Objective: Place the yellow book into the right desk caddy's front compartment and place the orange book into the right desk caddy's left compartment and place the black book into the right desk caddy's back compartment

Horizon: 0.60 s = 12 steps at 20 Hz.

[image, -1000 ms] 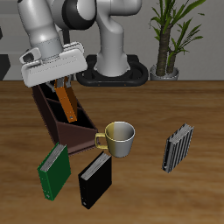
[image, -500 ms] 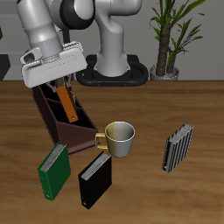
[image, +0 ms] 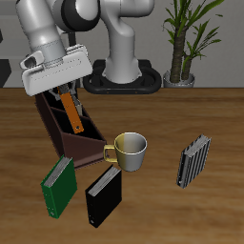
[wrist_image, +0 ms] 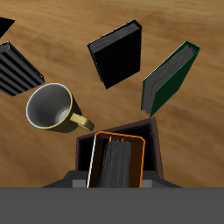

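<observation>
The orange book (image: pixel 71 112) hangs tilted from my gripper over the right desk caddy (image: pixel 50 122), behind its low slanted end. My gripper (image: pixel 65 95) is closed on the book's top, holding it. In the wrist view the orange book (wrist_image: pixel 114 162) shows from above between the caddy's walls (wrist_image: pixel 157 144). The black book (image: pixel 103 195) stands upright near the table's front edge and also shows in the wrist view (wrist_image: pixel 116 54). The yellow book is not in view.
A green book (image: pixel 59 184) lies by the caddy's low end, beside the black book. A cream mug (image: pixel 129 151) stands next to the caddy. A black-and-white striped book (image: pixel 193 160) lies apart. A potted plant (image: pixel 186 38) stands at the back.
My gripper has stayed about level above the caddy. The orange book has stayed in my gripper, over the caddy.
</observation>
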Motion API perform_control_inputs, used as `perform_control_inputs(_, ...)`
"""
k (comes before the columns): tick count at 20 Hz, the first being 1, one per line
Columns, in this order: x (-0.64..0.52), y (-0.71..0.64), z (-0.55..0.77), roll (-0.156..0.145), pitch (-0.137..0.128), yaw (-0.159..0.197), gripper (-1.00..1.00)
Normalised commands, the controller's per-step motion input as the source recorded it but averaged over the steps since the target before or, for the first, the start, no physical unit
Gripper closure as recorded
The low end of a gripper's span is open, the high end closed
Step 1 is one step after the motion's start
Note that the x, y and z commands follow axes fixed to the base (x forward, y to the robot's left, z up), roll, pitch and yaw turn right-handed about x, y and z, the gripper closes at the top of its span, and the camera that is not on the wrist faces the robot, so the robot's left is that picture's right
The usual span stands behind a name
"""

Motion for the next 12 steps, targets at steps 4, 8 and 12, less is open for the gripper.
perform_control_inputs(4, 0.05, -0.06, -0.11, -0.015, 0.011, 0.017, 1.00)
perform_control_inputs(8, 0.06, -0.06, -0.21, -0.005, 0.014, 0.033, 1.00)
perform_control_inputs(12, 0.08, -0.05, -0.32, -0.017, 0.048, -0.003, 1.00)
